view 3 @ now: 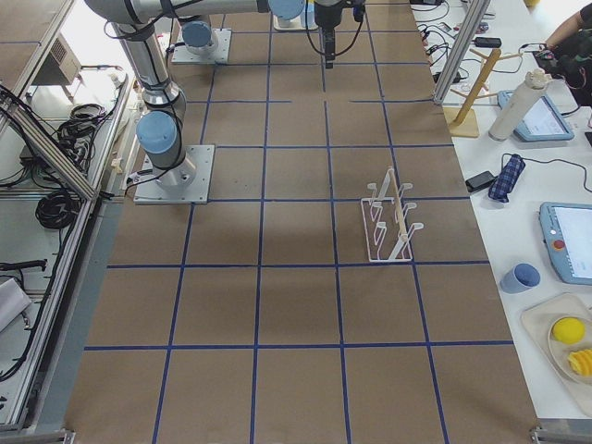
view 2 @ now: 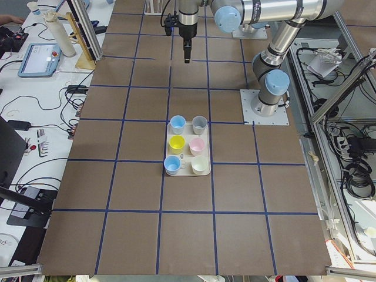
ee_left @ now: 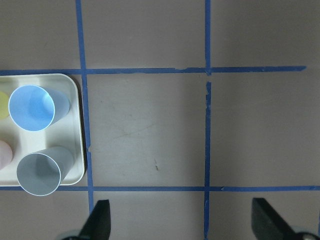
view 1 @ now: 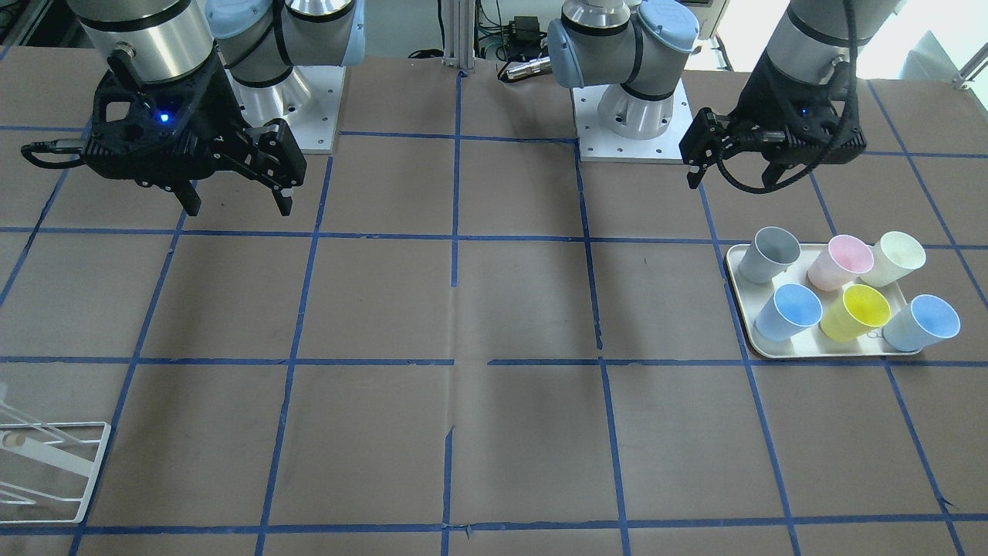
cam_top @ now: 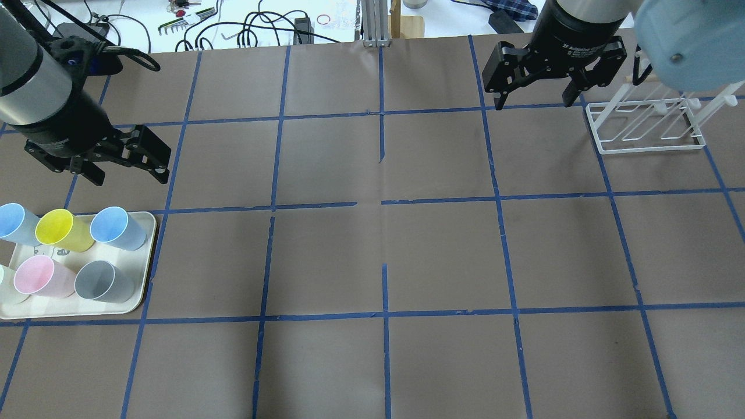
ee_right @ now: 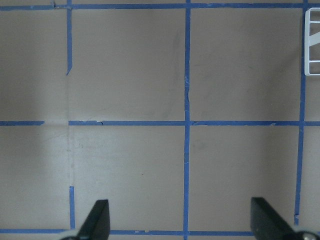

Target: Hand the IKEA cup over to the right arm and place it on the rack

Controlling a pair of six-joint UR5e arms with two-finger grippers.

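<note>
Cups, total: six, all standing upright with mouths up on one tray (cam_top: 148, 256), sitting in two rows of three
Blue cups: two; the first blue cup (cam_top: 116, 228) is standing at the row's end toward the table's middle, just beside the yellow cup; the second blue cup (cam_top: 14, 223) is standing on the yellow cup's other side; which of the two is the task's cup cannot be told
Yellow cup (cam_top: 61, 230): one, standing between the two blue ones
Row nearer the robot: one grey cup (cam_top: 102, 281), one pink cup (cam_top: 41, 276), one cream cup (view 1: 894, 259), sitting side by side
Rack (cam_top: 652, 150): one, white wire, standing on the table's right side, well apart from the tray
Left gripper (cam_top: 129, 174): one, hovering above the table near the tray, fingers spread wide, carrying nothing, touching no cup
Right gripper (cam_top: 532, 100): one, hovering above the table well away from the rack, fingers spread wide, carrying nothing
Table (cam_top: 442, 256): one, wearing brown covering crossed by blue tape lines
</note>
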